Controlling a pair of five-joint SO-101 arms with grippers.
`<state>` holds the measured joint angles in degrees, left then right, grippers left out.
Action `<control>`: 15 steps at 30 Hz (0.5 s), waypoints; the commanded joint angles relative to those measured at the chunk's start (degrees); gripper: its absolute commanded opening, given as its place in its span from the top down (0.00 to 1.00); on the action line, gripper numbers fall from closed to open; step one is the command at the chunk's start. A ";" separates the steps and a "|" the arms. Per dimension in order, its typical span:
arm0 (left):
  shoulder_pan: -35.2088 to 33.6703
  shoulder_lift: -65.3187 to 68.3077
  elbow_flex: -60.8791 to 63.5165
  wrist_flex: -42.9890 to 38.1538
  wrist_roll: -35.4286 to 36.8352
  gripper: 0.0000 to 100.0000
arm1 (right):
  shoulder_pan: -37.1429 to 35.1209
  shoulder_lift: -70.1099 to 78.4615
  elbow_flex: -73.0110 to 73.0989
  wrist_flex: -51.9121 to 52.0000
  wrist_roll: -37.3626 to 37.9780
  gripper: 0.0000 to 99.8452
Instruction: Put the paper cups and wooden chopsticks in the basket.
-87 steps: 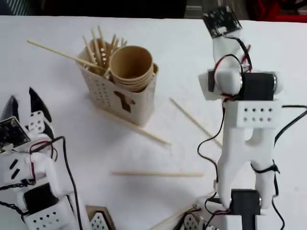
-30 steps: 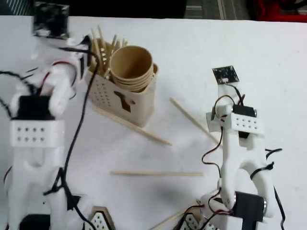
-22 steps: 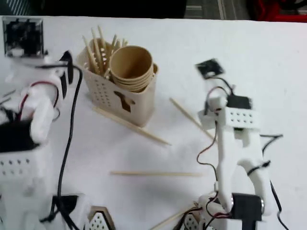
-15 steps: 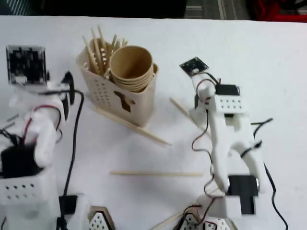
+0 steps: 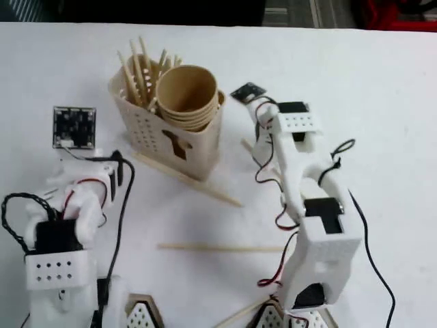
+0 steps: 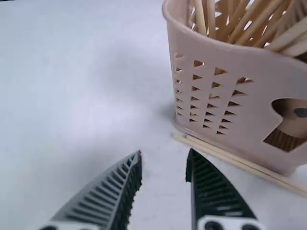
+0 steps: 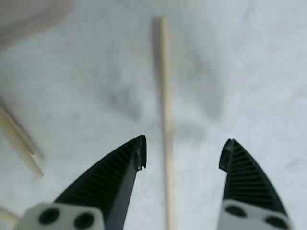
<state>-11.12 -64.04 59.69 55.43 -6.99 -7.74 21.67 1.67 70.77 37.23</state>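
Chopstick [image 7: 165, 96] lies flat on table [image 7: 254, 57], below right gripper [image 7: 184, 141] (jaws spread wide, holding nothing). Left gripper [image 6: 164, 153] parted, empty, near basket [image 6: 230, 110]. Paper cups [image 5: 188, 92] stacked inside basket.

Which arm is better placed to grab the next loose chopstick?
Probably right. The right gripper is open with a loose chopstick lined up between its fingers. The left gripper is open too, but the chopsticks by the basket lie ahead of it.
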 commanded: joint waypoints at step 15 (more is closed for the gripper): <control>-0.31 -3.82 8.44 -6.77 -0.35 0.83 | -0.13 13.67 -17.41 10.51 3.52 0.98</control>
<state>-11.12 -66.86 68.40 49.54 -6.99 -7.03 35.91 -13.01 76.57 39.43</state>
